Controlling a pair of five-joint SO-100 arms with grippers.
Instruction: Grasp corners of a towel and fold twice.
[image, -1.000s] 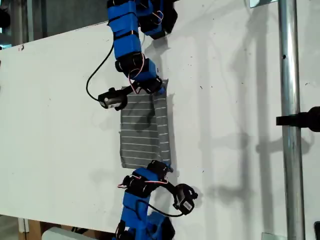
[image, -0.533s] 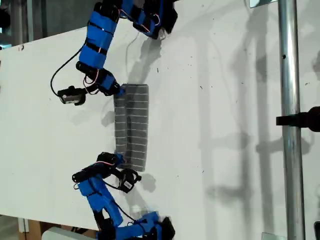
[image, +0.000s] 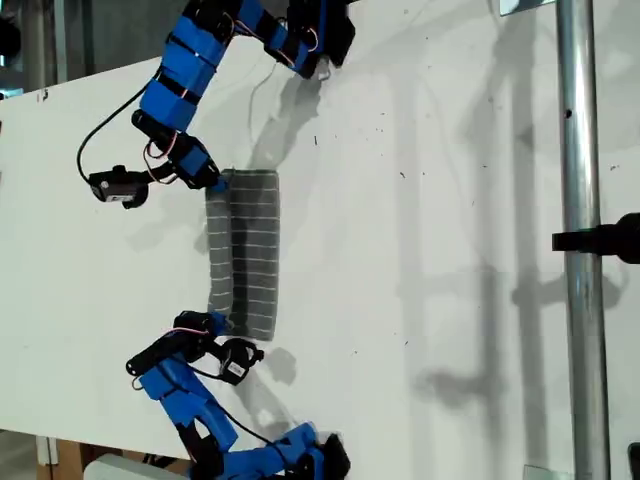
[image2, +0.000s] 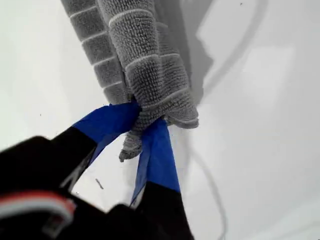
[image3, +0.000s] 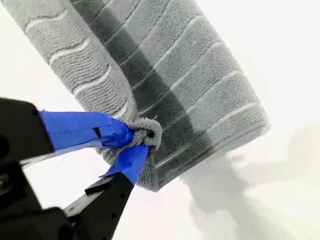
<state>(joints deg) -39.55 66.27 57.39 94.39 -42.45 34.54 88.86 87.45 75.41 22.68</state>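
The towel (image: 245, 255) is a grey, white-striped cloth lying as a narrow doubled strip on the white table (image: 450, 250). One arm's gripper (image: 217, 183) pinches its far end and another arm's gripper (image: 215, 322) pinches its near end, both at the strip's edge toward the exterior view's left. My first gripper (image2: 142, 120) is shut on a bunched corner (image2: 130, 147) of the towel (image2: 140, 60). My second gripper (image3: 136, 144) is shut on another corner (image3: 147, 131), where the towel (image3: 200, 75) curls over itself. The wrist views do not show which arm is which.
A vertical metal pole (image: 580, 250) with a black clamp (image: 605, 240) stands at the exterior view's right. The arms' bases sit at the table's far (image: 310, 35) and near (image: 300, 455) edges. A loose black cable (image: 105, 135) hangs by the far arm.
Both grippers have swept toward the exterior view's left, carrying the towel's long edge over. The cloth is now a narrower strip and lies further left.
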